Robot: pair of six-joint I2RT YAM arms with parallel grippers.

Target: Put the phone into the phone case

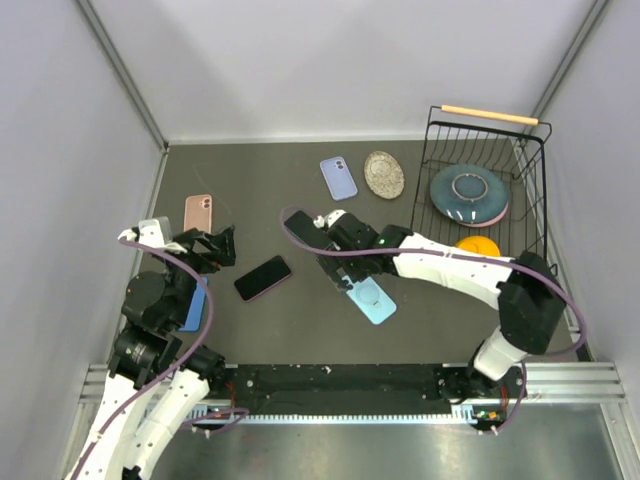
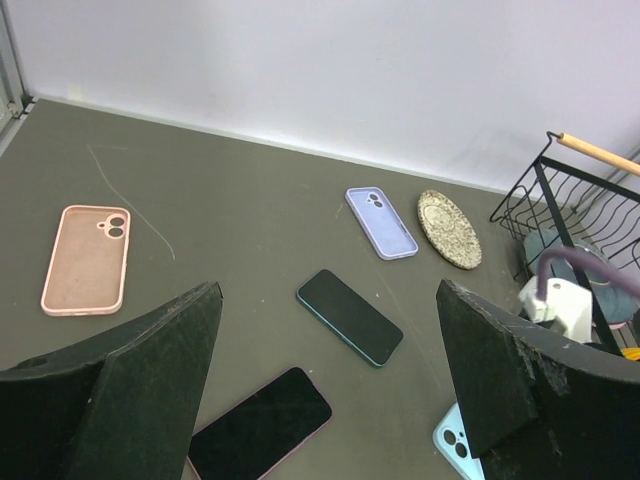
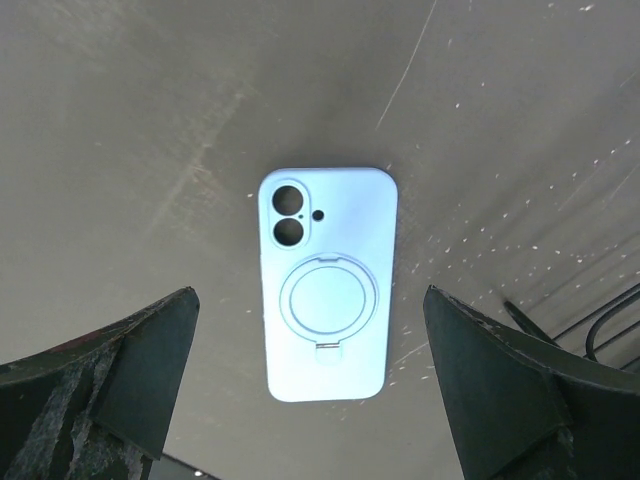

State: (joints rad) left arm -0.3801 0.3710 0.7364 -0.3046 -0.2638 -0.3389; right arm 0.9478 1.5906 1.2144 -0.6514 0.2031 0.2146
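Two dark-screened phones lie face up: one with a pink edge [image 1: 263, 278] [image 2: 260, 425] and one with a teal edge [image 2: 350, 316], partly under the right arm's cable [image 1: 300, 228]. A light blue phone case [image 3: 326, 285] [image 1: 375, 300] with a ring stand lies back up. A pink case [image 1: 198, 212] [image 2: 85, 258] and a lilac case [image 1: 338, 178] [image 2: 381, 222] lie farther back. My right gripper [image 3: 310, 300] [image 1: 348, 268] hangs open above the blue case. My left gripper [image 2: 330, 288] [image 1: 215, 248] is open and empty, above the mat just left of the pink-edged phone.
A speckled oval coaster [image 1: 384, 174] [image 2: 448, 228] lies beside the lilac case. At the right stands a black wire basket [image 1: 530, 200] holding a blue plate [image 1: 468, 193] and an orange thing [image 1: 478, 245]. A blue flat object [image 1: 193, 305] shows under the left arm.
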